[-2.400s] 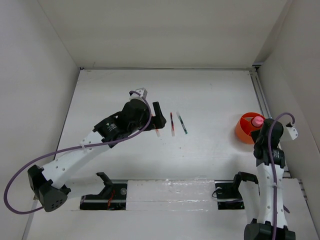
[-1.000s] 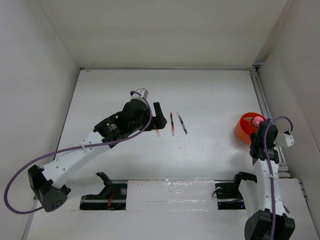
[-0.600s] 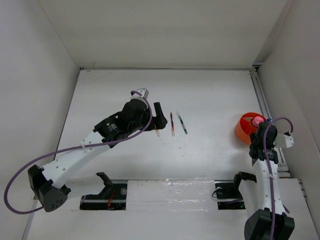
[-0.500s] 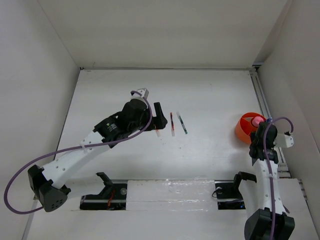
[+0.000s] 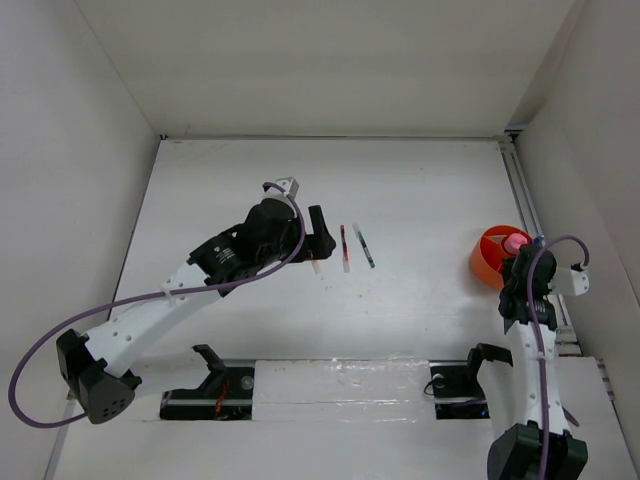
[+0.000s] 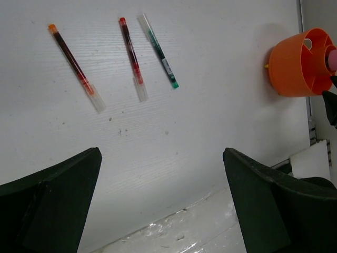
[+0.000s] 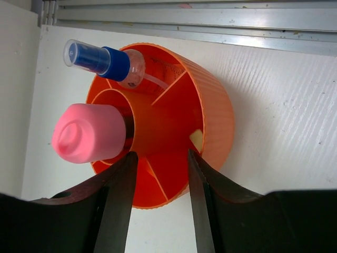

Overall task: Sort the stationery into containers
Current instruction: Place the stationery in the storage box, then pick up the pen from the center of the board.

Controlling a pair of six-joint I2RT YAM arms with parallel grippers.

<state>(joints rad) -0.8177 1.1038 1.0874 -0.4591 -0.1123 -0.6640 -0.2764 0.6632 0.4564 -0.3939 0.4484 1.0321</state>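
Right gripper (image 7: 160, 158) drawn back from ribbed orange tub (image 7: 216, 110), jaws apart, left gripper (image 6: 160, 153) spread

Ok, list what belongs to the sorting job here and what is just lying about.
Job: orange tub; inside it, pink-capped cylinder, blue-capped bottle, tan eraser; on the table, orange-tipped pen, red pen, green pen.
Just there: metal rail; black brackets at the near edge.

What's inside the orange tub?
A pink-capped cylinder in the middle ring, a blue-capped bottle and a tan block in side pockets. Walls of the orange tub hide their bottoms.
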